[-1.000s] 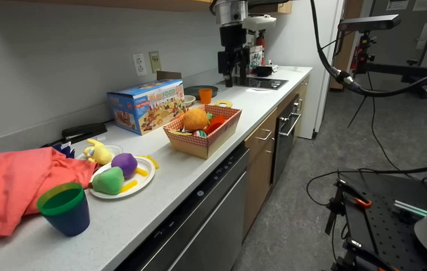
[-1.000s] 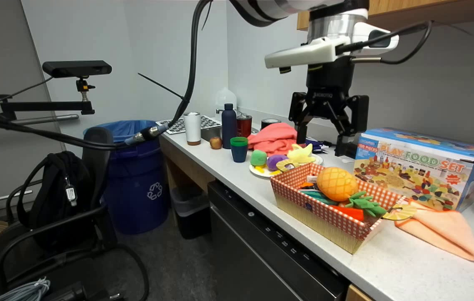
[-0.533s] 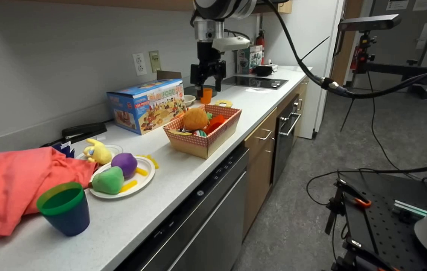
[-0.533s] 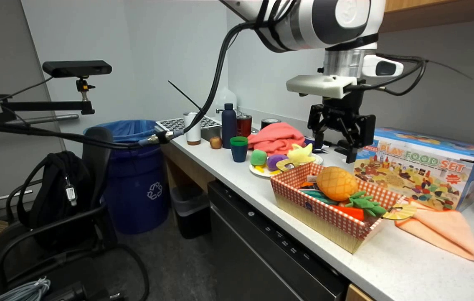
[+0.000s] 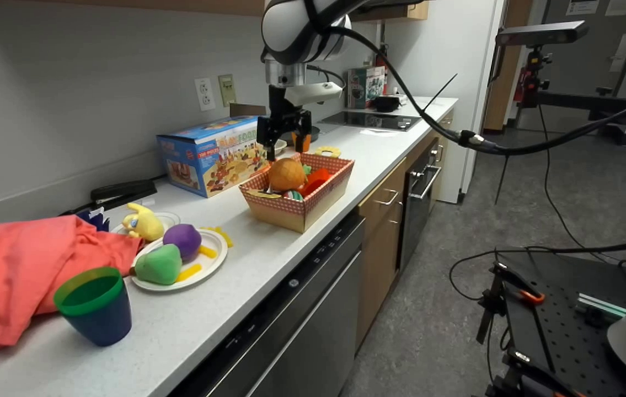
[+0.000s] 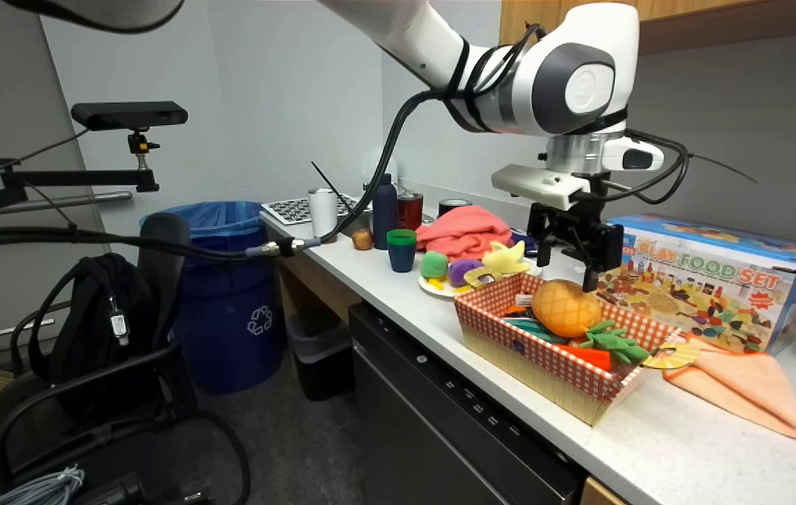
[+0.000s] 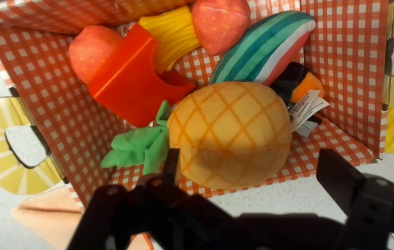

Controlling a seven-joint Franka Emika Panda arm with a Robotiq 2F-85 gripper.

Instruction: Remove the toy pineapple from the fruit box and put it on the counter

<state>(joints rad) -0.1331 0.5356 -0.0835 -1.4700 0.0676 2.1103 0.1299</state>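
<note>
A white, jointed robot arm (image 6: 440, 63) reaches over the front edge of the pale grey-white desk (image 5: 257, 248), its wrist pointing straight down. The black two-fingered pincer (image 6: 567, 274) below it is spread wide and has hold of nothing; it hangs just above the shallow tan fruit box (image 6: 531, 368) with red-checked trim, which stands close to the front edge. Inside lies the orange-yellow, rounded, soft-looking toy pineapple (image 7: 231, 132), on its side with its green leafy tuft toward one short wall. In the wrist view its body shows between the fingertips; whether either touches it cannot be told.

The low walls surround it, and a glossy red carton (image 7: 131, 80) and a green-striped watermelon wedge (image 7: 262, 48) crowd one flank. A blue printed cardboard box (image 6: 713, 287) stands toward the back edge. Farther along, a round white plate (image 5: 210, 267) bears purple and green toy fruits (image 5: 182, 241), beside a crumpled coral cloth (image 5: 42, 270).

Only the wrist view clearly shows red strawberry-like toys (image 7: 221, 26) and a ridged yellow bundle (image 7: 172, 34). In an exterior view an orange cup (image 5: 306, 143) peeks from behind the pincer.
</note>
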